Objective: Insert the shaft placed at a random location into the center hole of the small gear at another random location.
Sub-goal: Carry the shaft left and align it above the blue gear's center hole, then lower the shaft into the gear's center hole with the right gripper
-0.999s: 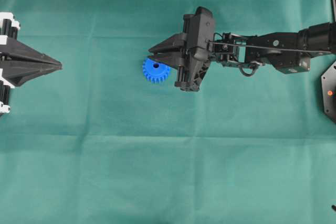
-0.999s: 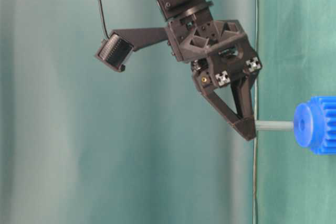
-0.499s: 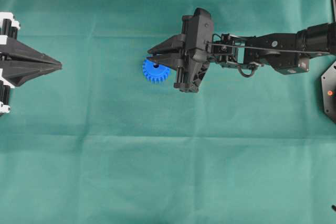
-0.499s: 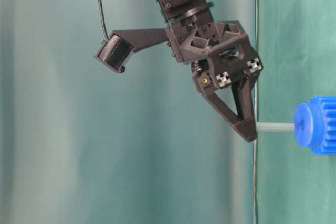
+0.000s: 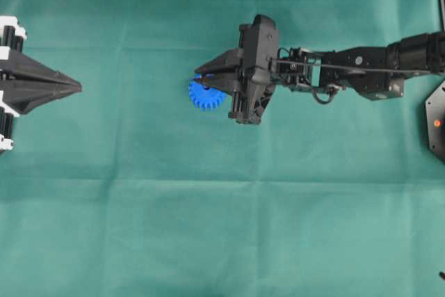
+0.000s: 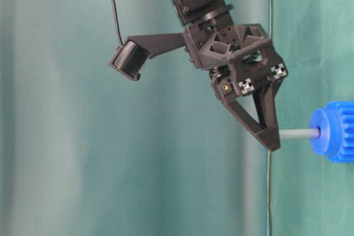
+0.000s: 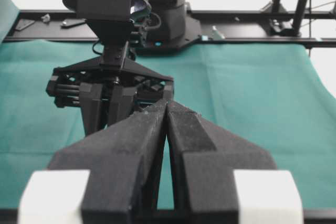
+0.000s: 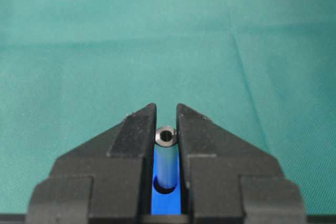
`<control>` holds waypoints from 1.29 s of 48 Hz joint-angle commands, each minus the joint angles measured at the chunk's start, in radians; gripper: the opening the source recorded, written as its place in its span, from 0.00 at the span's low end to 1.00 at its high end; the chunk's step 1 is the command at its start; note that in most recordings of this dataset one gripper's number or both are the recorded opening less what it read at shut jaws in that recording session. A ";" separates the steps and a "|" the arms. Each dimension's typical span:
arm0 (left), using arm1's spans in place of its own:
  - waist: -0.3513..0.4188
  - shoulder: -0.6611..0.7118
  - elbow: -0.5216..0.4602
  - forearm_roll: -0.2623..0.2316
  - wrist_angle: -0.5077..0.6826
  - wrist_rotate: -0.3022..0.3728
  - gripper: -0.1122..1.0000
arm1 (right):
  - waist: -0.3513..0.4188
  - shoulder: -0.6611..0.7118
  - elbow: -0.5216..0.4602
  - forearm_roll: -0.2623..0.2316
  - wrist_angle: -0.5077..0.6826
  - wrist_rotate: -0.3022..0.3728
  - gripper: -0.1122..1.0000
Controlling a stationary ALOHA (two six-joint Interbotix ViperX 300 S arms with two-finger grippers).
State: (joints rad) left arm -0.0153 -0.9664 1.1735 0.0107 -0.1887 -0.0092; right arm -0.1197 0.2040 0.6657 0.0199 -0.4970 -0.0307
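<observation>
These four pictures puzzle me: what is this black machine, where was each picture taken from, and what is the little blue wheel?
You are looking at two robot arms working over a table covered in green cloth. One picture looks straight down from above, one looks from table level and comes out turned on its side, and the other two come from small cameras mounted on each arm's wrist.

The blue wheel is a plastic gear lying on the cloth. The right hand is shut on a thin metal shaft, a pin held between its black fingers. The table-level picture shows the shaft's far end at the hole in the gear's middle; how deep it sits I cannot tell.

The left hand waits at the edge, shut and holding nothing.
</observation>
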 commanded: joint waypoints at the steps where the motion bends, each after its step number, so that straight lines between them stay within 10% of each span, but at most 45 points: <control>1: -0.003 0.005 -0.018 0.003 -0.005 0.003 0.10 | 0.002 -0.008 -0.009 0.005 -0.002 -0.005 0.20; 62: -0.003 0.009 -0.018 0.003 -0.006 0.005 0.10 | 0.011 -0.014 -0.003 0.008 -0.018 -0.003 0.20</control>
State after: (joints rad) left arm -0.0169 -0.9649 1.1735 0.0107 -0.1887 -0.0061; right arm -0.1150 0.1948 0.6765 0.0215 -0.4924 -0.0307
